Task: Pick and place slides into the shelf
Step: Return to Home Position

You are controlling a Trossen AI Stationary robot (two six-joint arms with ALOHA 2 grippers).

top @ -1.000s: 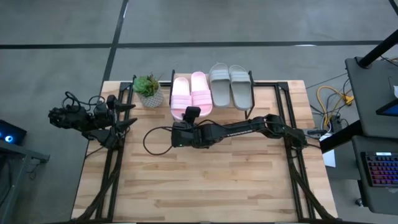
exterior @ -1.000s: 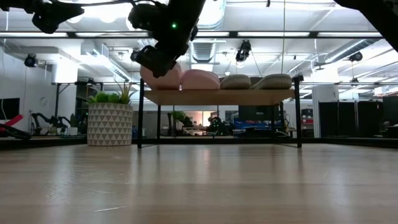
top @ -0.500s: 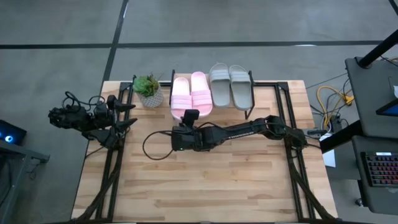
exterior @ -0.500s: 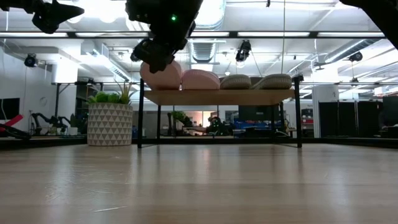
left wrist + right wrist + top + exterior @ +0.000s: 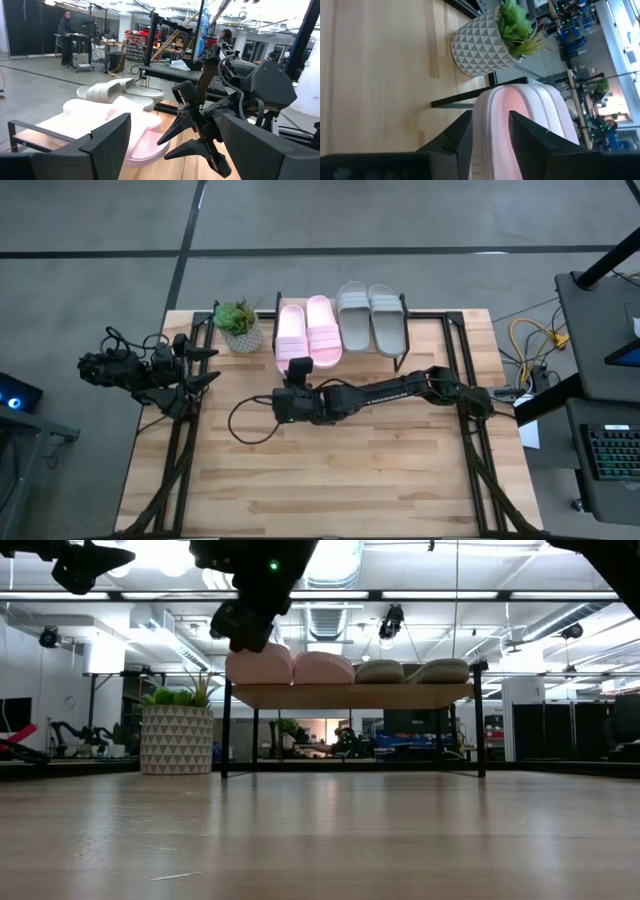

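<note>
All the slides lie on the shelf (image 5: 350, 695): two light pink slides (image 5: 290, 335) (image 5: 322, 330) and two grey-green slides (image 5: 352, 320) (image 5: 386, 320), soles down, side by side. My right gripper (image 5: 297, 370) hovers at the near end of the left pink slide (image 5: 520, 105). It is open, and the slide shows beyond and between its fingers. In the low view it (image 5: 245, 628) sits just above that slide's near end (image 5: 258, 665). I see no touch. My left gripper (image 5: 212, 365) waits open at the table's left edge.
A potted plant (image 5: 238, 325) in a patterned white pot stands on the table just left of the shelf, close to my right gripper. The shelf's black legs (image 5: 227, 725) reach the tabletop. Bare wood (image 5: 330, 470) spreads across the near half of the table.
My right gripper has rolled at the wrist and edged up and toward the table's left, off the near end of the left pink slide. That end stood raised in the low view and now lies level on the shelf.
</note>
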